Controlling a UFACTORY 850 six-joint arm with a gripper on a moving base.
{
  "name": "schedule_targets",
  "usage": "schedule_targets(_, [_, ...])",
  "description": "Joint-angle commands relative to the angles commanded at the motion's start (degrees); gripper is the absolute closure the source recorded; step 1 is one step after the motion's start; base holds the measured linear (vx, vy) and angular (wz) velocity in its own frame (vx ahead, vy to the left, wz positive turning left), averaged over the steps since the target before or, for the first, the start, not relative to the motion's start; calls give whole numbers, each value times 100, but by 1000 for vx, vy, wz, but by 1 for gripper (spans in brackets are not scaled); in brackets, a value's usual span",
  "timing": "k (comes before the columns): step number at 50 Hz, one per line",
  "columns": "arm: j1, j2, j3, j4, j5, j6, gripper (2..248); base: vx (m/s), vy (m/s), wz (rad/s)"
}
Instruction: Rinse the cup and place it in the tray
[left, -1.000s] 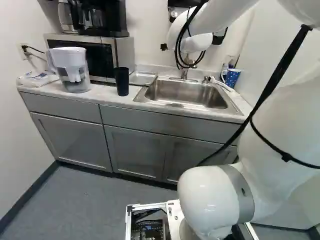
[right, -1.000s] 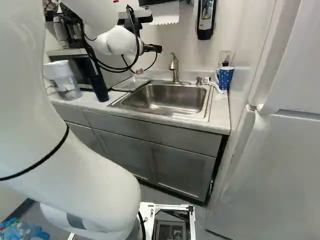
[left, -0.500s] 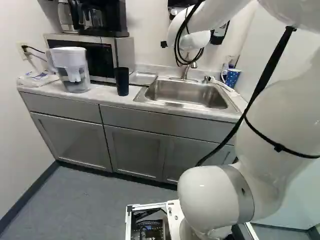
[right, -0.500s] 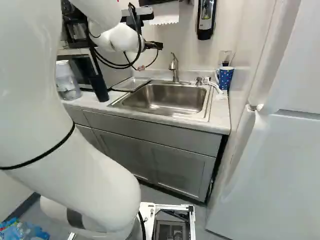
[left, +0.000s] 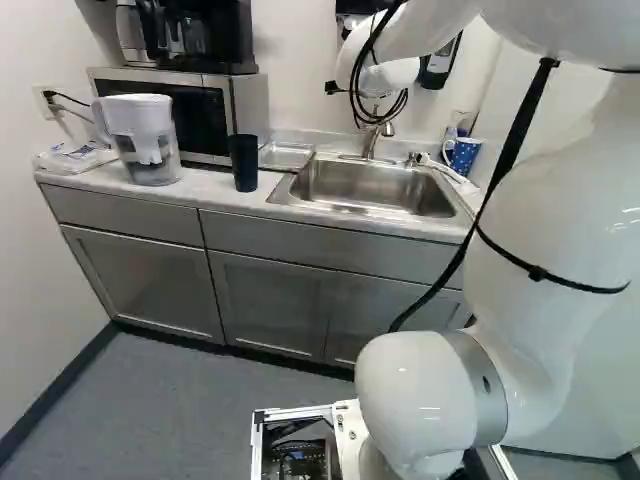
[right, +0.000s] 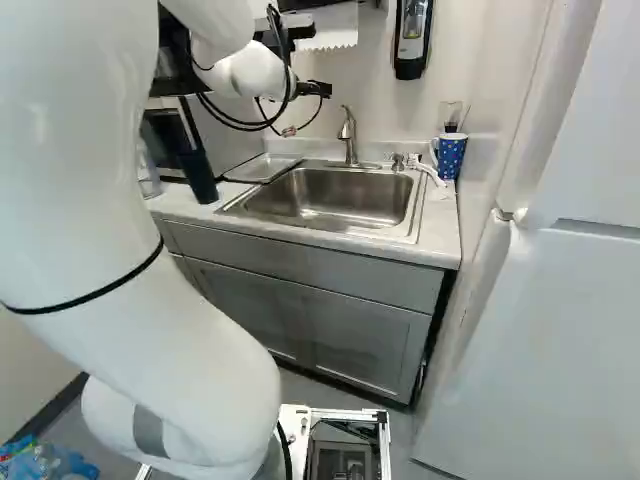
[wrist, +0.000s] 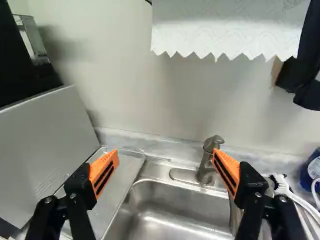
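Observation:
In the right base view the gripper (right: 318, 90) shows only as a black part beyond the wrist, high before the wall. The wrist view shows the gripper (wrist: 165, 167) wide open, nothing between its orange pads, facing the wall above the sink's back edge. A tall dark cup (left: 243, 162) stands upright on the counter by the shallow metal tray (left: 287, 156); that tray (wrist: 114, 187) lies left of the sink. On the sink's far side is a blue dotted mug (right: 451, 155). The sink (right: 325, 197) has a faucet (wrist: 206, 161).
A microwave (left: 215, 110) with a coffee maker on top and a water pitcher (left: 143, 138) stand left of the tray. Paper towel (wrist: 225, 27) hangs ahead of the gripper, above. A soap dispenser (right: 412, 38) is on the wall. A white hose (wrist: 295, 197) lies right of the faucet.
My arm's large links have swung left in the left base view and right in the right base view. The wrist has shifted slightly. The base, cup, mug and tray have stayed put.

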Motion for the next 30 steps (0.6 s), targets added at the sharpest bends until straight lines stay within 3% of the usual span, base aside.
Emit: schedule_targets(30, [-164, -444, -461, 6, -598, 0, 3, 0, 0, 0])
